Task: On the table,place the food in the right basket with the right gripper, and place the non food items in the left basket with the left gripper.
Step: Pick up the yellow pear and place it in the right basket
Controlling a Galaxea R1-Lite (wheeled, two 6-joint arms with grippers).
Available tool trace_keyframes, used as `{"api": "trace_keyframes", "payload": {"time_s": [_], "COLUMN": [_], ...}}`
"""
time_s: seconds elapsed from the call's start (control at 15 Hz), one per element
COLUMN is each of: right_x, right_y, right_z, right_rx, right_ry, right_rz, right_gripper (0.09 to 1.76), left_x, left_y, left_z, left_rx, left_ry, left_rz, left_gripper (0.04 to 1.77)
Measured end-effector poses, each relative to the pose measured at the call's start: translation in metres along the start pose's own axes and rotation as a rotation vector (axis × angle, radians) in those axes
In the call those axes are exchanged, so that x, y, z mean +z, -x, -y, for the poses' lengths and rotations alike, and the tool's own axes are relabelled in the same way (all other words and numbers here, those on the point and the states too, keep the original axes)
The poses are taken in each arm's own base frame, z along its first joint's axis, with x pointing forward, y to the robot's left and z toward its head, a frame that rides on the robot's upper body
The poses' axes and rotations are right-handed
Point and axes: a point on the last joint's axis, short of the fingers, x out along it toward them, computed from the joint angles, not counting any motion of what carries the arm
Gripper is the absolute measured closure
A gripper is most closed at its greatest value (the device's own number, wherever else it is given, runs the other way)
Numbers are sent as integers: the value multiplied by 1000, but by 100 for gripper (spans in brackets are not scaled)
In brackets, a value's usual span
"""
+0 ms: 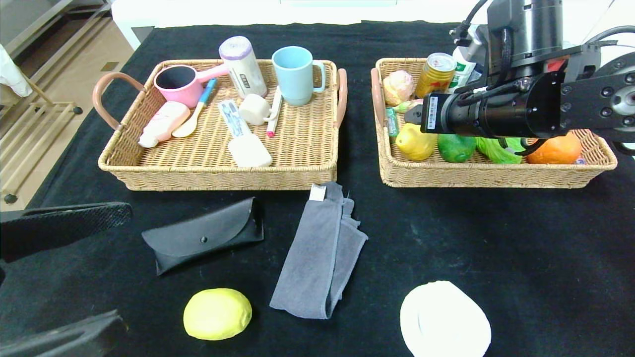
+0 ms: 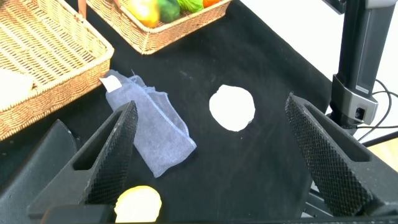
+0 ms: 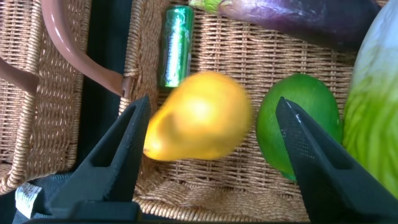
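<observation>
My right gripper (image 1: 411,117) hangs open over the left end of the right basket (image 1: 496,176). A yellow pear (image 1: 415,142) lies just under it; in the right wrist view the pear (image 3: 199,124) sits between the spread fingers (image 3: 118,155) and is not gripped. My left gripper (image 1: 124,267) is open and empty at the table's near left. On the black table lie a black glasses case (image 1: 203,240), a grey cloth (image 1: 320,253), a yellow lemon (image 1: 217,313) and a white round thing (image 1: 445,320). The left wrist view shows the cloth (image 2: 149,127), the lemon (image 2: 138,204) and the white thing (image 2: 232,107).
The left basket (image 1: 218,174) holds a blue mug (image 1: 296,74), a pink pot (image 1: 179,84), a white roll (image 1: 243,67) and several small non-food items. The right basket also holds a green lime (image 1: 455,147), an orange (image 1: 555,150), a can (image 1: 435,74) and green vegetables.
</observation>
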Motion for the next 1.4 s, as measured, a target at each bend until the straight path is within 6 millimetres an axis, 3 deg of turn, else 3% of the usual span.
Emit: {"api": "trace_keyframes", "payload": {"time_s": [0.33,0.73,1.4], "right_x": [1,4,-36], "right_y": [3,25,84], "right_z": [0,-2,-1], "right_rx": [3,28,98], "right_ry": [9,29,114], "right_rz": [-1,-5,-126], "right_gripper": [26,20,16], "left_x": [0,-1,-2], "left_y": [0,0,-1], "left_z": [0,0,0], "left_rx": [0,0,0], "left_ry": [-1,-4,-2], "left_rz": [0,-8,-12], "left_gripper": [9,9,9]}}
